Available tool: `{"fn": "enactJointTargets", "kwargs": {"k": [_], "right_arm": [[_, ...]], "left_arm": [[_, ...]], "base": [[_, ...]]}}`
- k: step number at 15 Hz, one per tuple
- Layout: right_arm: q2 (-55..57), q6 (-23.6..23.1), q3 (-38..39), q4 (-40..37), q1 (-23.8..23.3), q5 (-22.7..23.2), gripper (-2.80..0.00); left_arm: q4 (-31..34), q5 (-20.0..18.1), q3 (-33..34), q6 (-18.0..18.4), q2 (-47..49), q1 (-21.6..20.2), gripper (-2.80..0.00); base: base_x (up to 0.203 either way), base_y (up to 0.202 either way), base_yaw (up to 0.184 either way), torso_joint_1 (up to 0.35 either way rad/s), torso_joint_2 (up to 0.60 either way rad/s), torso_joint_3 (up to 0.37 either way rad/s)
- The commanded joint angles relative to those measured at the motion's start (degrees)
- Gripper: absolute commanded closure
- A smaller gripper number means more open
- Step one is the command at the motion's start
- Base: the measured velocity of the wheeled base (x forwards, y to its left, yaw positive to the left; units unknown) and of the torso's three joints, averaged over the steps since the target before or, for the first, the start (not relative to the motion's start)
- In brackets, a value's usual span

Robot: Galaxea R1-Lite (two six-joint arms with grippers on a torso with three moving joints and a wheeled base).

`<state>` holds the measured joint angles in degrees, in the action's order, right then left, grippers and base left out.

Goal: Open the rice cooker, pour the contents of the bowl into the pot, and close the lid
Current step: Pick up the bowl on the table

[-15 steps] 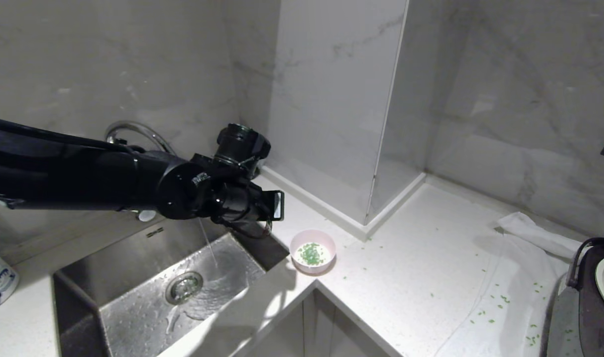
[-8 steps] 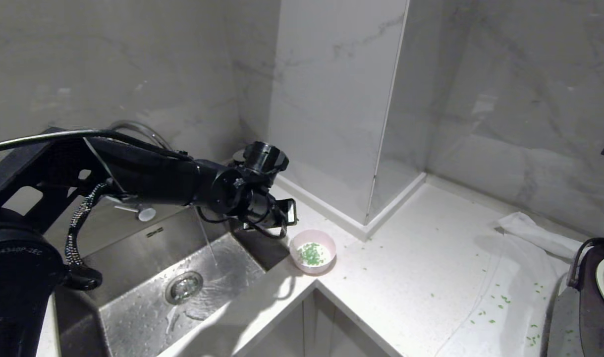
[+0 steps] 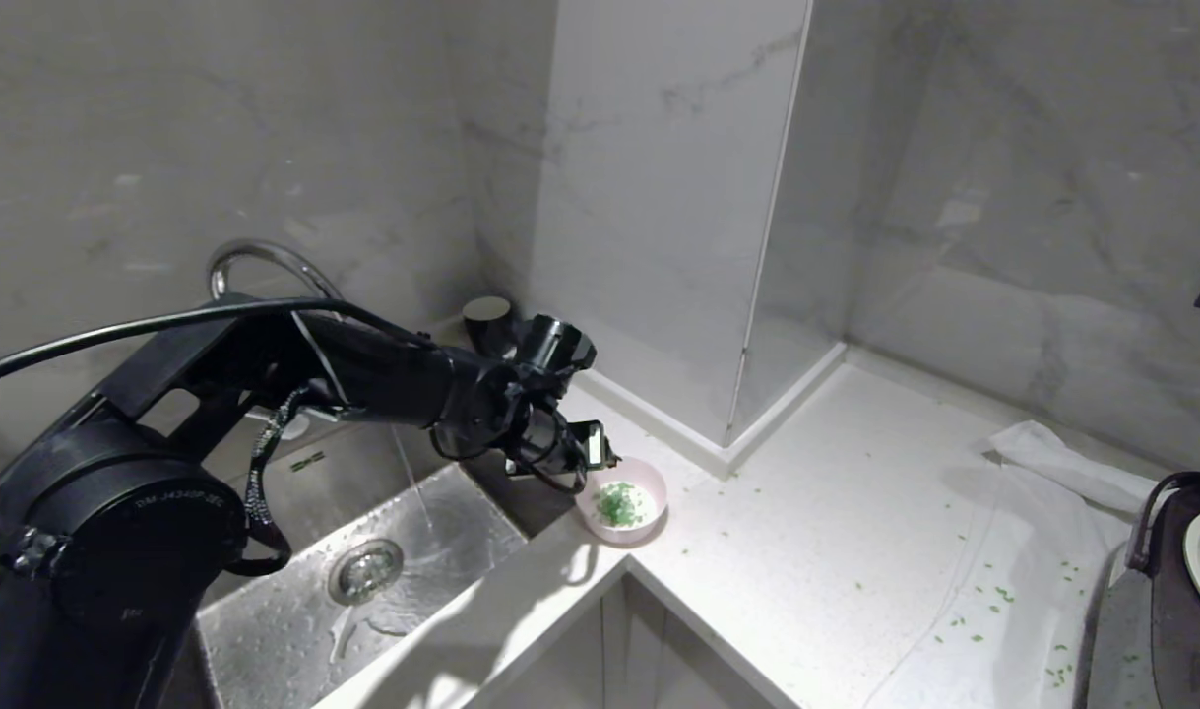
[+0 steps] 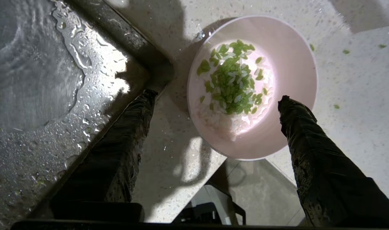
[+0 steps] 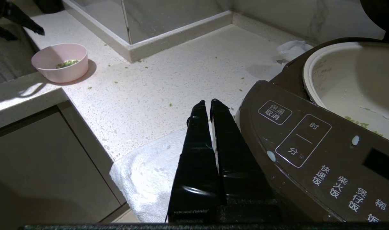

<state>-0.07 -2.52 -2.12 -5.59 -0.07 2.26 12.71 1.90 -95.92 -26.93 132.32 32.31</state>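
Your left gripper [image 4: 215,97] hangs over the bowl [image 4: 287,64] w/ fingers spread, nothing held. Right gripper [image 5: 210,105] pressed together beside the cooker [image 5: 309,150], lid up.

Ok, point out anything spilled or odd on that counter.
Green bits lie scattered over the white counter between the pink bowl and the rice cooker, so some contents have spilled. A few also cling inside the open pot. Water runs from the faucet into the sink with nobody using it.
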Motion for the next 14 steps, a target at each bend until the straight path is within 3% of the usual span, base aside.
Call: {"fn": "enactJointTargets", "kwargs": {"k": [1, 11, 12, 14], "right_arm": [[0.07, -0.03, 0.01, -0.04, 0.07, 0.03, 0.0], [0.07, -0.03, 0.01, -0.04, -0.01, 0.03, 0.0], [0.07, -0.03, 0.01, -0.04, 0.07, 0.03, 0.0], [0.07, -0.03, 0.01, 0.01, 0.04, 0.03, 0.0]], "left_arm": [[0.04, -0.01, -0.89, -0.21, 3.52, 0.11, -2.8], [-0.14, 0.03, -3.75, -1.9, 8.85, 1.53, -2.8], [-0.14, 0.03, -3.75, -1.9, 9.01, 1.53, 0.0], [-0.05, -0.06, -3.66, -1.9, 9.09, 1.53, 0.0]], "base": [[0.0, 0.0, 0.0, 0.0, 0.0, 0.0], [0.0, 0.0, 0.0, 0.0, 0.0, 0.0], [0.0, 0.0, 0.0, 0.0, 0.0, 0.0], [0.0, 0.0, 0.0, 0.0, 0.0, 0.0]]}}
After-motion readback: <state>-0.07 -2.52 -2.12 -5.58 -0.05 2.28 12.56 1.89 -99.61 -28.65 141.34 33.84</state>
